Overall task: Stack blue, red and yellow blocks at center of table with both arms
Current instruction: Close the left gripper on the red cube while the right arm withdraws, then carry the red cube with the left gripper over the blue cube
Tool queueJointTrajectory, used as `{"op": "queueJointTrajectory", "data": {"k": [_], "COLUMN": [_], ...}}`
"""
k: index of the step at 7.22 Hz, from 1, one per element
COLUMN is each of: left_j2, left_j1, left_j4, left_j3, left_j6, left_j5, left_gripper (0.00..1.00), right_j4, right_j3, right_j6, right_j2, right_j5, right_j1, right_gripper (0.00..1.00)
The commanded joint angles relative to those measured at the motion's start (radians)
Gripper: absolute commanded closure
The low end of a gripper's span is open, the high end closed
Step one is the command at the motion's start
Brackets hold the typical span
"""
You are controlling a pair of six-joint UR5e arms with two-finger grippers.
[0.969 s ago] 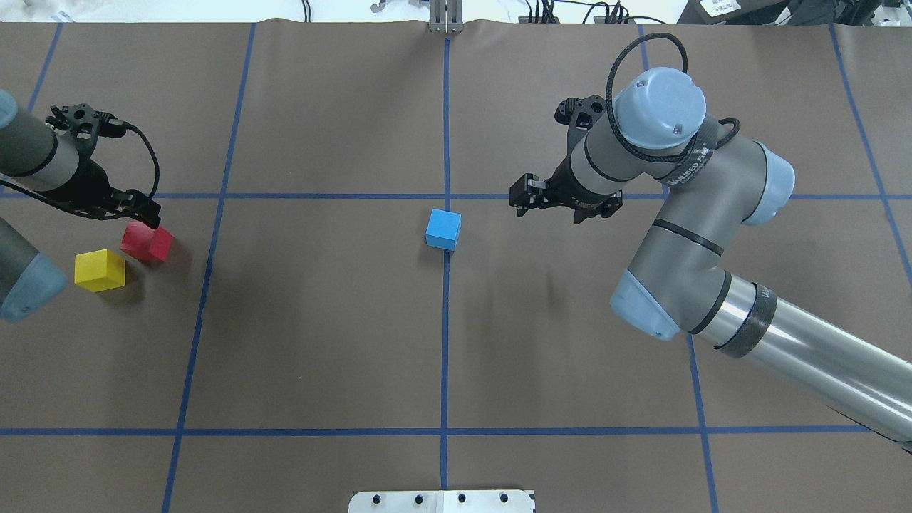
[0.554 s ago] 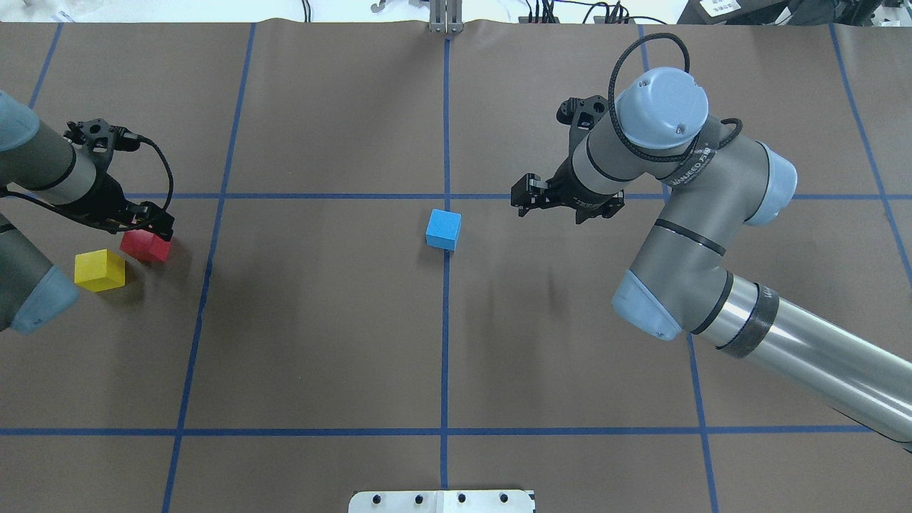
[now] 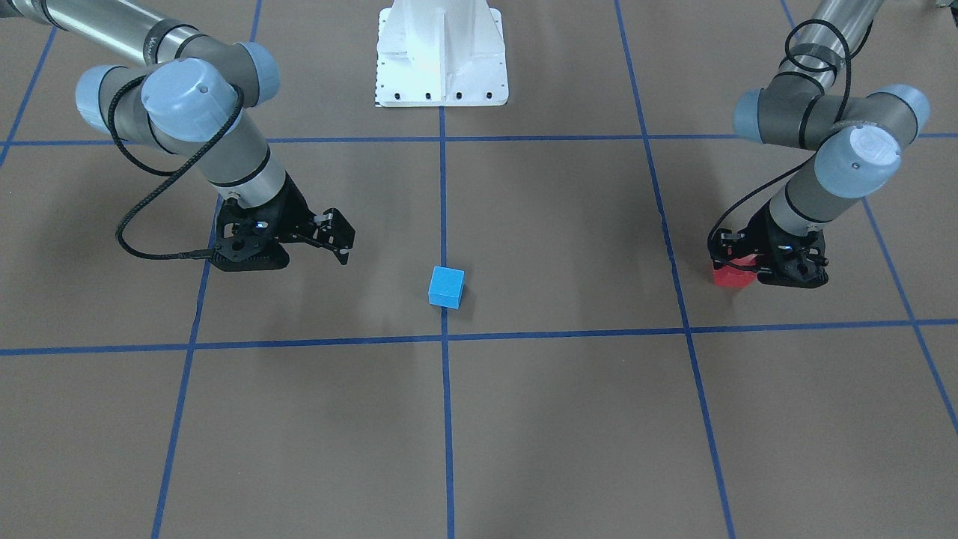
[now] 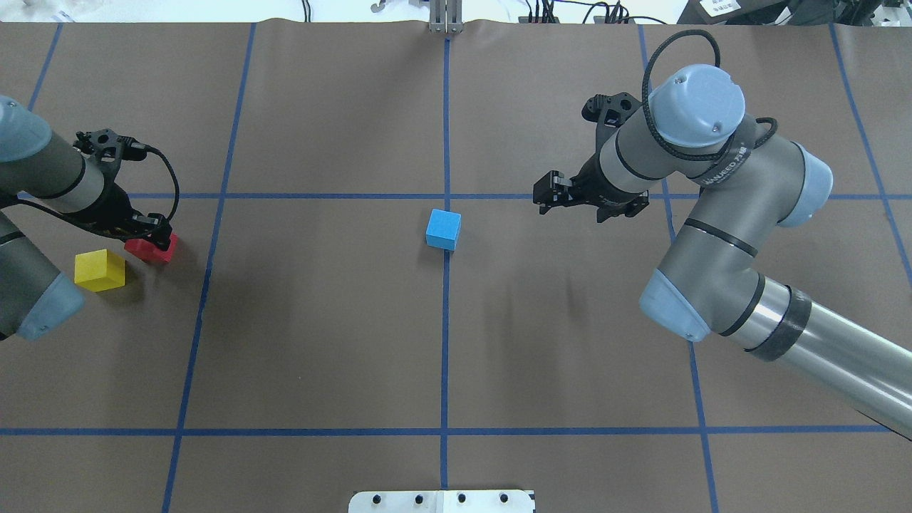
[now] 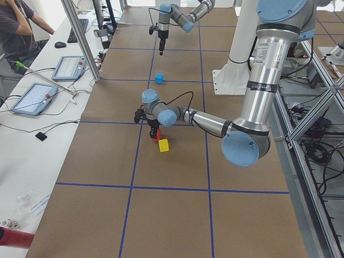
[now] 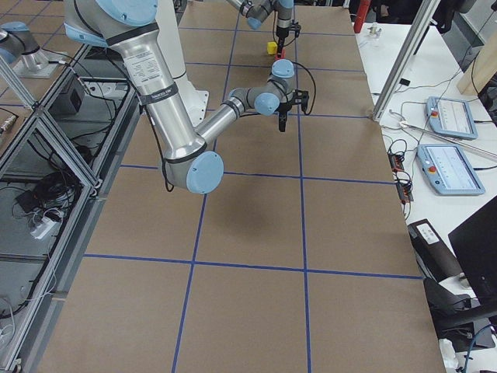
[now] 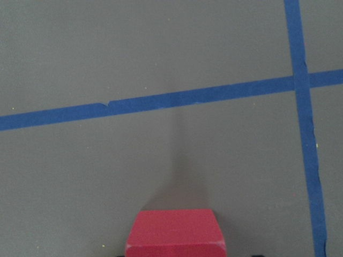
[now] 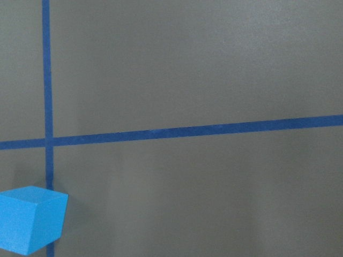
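The blue block (image 4: 443, 229) sits alone by the table's centre line, and shows at the lower left of the right wrist view (image 8: 32, 219). My right gripper (image 4: 547, 196) hangs open and empty to its right, well apart from it. At the far left my left gripper (image 4: 153, 239) is down over the red block (image 4: 148, 250), open, one finger on each side of it. In the left wrist view the red block (image 7: 174, 233) fills the bottom centre. The yellow block (image 4: 100, 270) rests just beside the red one, untouched. In the front-facing view the arm hides it.
The white pedestal base (image 4: 442, 501) sits at the near middle edge. The brown table (image 4: 320, 320) is crossed by blue tape lines. In the exterior left view a side bench holds tablets (image 5: 32, 97), with a person (image 5: 16, 27) seated there.
My left gripper has moved right and down over the red block, covering more of it. My right arm has drawn back to the right, away from the blue block.
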Motion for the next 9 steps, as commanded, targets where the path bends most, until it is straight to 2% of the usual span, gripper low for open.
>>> {"op": "queueJointTrajectory", "data": {"k": [1,2,4,6,7,8,9], "left_j2": [-0.017,-0.073,-0.281,-0.539,-0.605,-0.702,-0.813], "left_j1": [-0.003,-0.028,-0.013,0.142,0.172,0.189,0.203], "left_j4": [0.016,0.072,0.171,0.44,0.452,0.453,0.449], "left_j3": [-0.027,-0.053,-0.082,-0.067,-0.029,0.06,0.208], "left_j6": [-0.006,-0.047,-0.3,-0.341,-0.336,-0.338,-0.333], "left_j5": [-0.061,-0.118,-0.087,0.086,0.116,0.116,0.117], "left_gripper": [1.0,1.0,1.0,1.0,1.0,1.0,1.0], "right_j4": [-0.001,-0.001,-0.001,-0.002,-0.002,-0.004,-0.002], "right_j3": [0.044,0.074,0.101,0.09,0.089,0.076,0.061], "right_j6": [-0.002,-0.043,-0.275,-0.45,-0.497,-0.514,-0.516], "right_j2": [-0.057,-0.12,-0.27,-0.353,-0.378,-0.383,-0.383], "right_j5": [0.036,0.068,0.106,0.146,0.146,0.145,0.143], "right_j1": [0.051,0.101,0.207,0.302,0.324,0.333,0.335], "right_gripper": [0.01,0.01,0.0,0.0,0.0,0.01,0.01]}}
